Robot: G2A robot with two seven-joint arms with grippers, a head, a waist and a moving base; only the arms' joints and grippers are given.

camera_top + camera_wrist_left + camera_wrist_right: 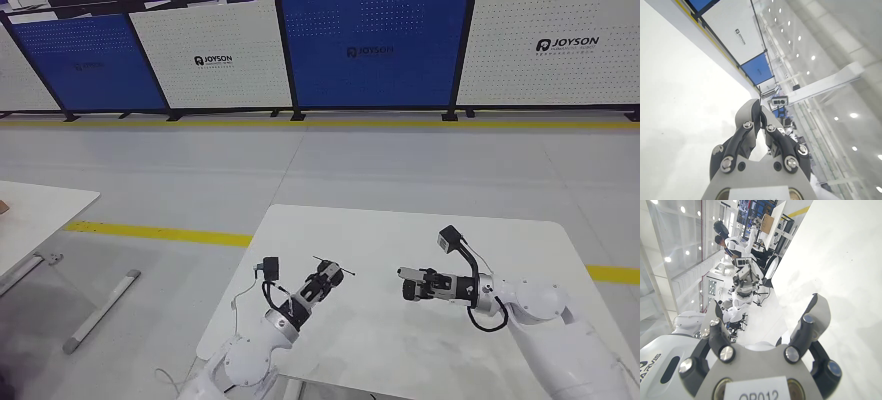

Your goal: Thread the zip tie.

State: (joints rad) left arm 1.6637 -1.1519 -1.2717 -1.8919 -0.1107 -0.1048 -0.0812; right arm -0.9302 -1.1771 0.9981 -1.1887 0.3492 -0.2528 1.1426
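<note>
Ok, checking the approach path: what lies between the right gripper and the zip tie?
Nothing: in the top view, bare table separates the right gripper from the zip tie.

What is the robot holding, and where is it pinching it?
The left gripper pinches a black zip tie partway along its strap, one end poking out. The right gripper holds nothing.
</note>
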